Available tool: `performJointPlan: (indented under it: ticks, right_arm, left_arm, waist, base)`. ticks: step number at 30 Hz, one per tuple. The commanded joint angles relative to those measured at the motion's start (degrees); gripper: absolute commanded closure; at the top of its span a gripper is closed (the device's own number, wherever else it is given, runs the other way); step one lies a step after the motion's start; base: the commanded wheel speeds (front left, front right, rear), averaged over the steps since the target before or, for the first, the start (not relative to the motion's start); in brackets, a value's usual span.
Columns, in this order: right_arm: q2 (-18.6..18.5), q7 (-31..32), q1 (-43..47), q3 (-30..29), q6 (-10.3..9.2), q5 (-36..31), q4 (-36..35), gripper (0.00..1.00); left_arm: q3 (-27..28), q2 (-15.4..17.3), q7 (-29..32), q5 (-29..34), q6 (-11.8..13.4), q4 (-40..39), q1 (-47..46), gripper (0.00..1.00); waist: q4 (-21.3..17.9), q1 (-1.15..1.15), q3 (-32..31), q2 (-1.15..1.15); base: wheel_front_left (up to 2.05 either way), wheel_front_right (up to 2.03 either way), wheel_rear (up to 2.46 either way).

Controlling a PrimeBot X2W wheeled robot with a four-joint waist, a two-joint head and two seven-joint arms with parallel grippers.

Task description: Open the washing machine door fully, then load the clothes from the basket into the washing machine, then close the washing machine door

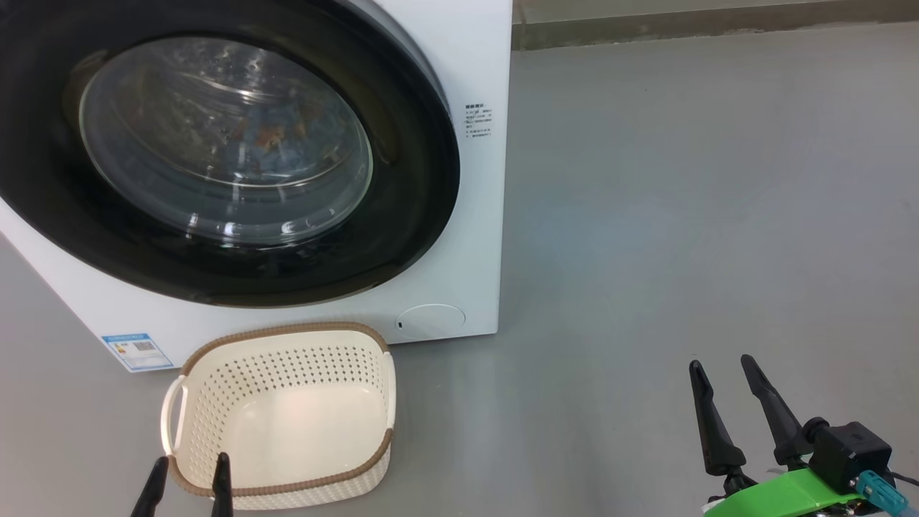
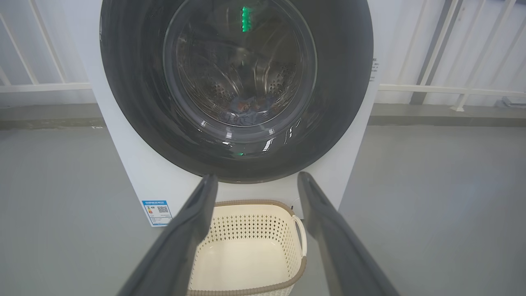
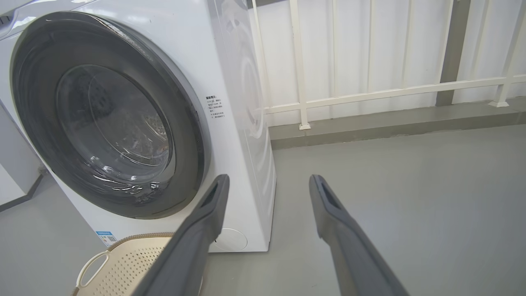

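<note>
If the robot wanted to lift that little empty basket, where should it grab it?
Probably by the side handle of the basket, coming down from above on the robot's left. The handle bows out from the basket's side, leaving a gap for one finger to slip through. In the head view, the open left gripper is right beside it.

Light is bright, even and soft, and shadows are weak: the floor [image 1: 682, 215] carries a faint shade just right of the machine [image 1: 459, 57]. The door [image 1: 237, 143] glass throws white glints along its lower curve, and a green glint sits near its top in the left wrist view. The basket [image 1: 287, 370] bottom is nearly washed out. Both wrist views bow at the edges, so the railing [image 3: 370, 90] bars lean. The jaws, close to the lens, look slightly soft.
</note>
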Motion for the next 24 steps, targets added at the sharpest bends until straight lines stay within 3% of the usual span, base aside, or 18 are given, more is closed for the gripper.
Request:
performJointPlan:
  ticks: [1,13,14,24]
  right_arm:
    - [-0.01,-0.27,-0.87,1.36,-0.32,0.20,-1.22,0.00]
    - [0.02,-0.27,-0.92,1.65,-0.32,0.36,-1.08,0.00]
    - [0.10,0.00,0.00,-0.02,0.00,0.04,0.14,1.00]
    - [0.20,1.00,0.01,-0.18,0.00,4.08,3.26,1.00]
  left_arm:
    - [1.60,0.58,-0.37,0.28,-0.04,-1.60,-0.85,0.00]
    - [1.18,0.58,-0.37,-0.41,0.17,-1.40,-0.61,0.00]
    - [-0.49,0.00,0.00,-0.16,0.00,0.11,0.04,1.00]
    - [-0.76,-0.75,1.17,-4.35,-0.23,3.50,-0.87,1.00]
  waist:
    - [0.08,0.00,-0.01,0.00]
    - [0.75,0.00,-0.10,0.00]
    - [0.74,0.00,-0.10,0.00]
    - [0.80,0.13,-0.20,0.00]
  base:
    - [0.00,0.00,0.00]
    - [0.00,0.00,0.00]
    - [0.00,0.00,0.00]
    - [0.00,0.00,0.00]
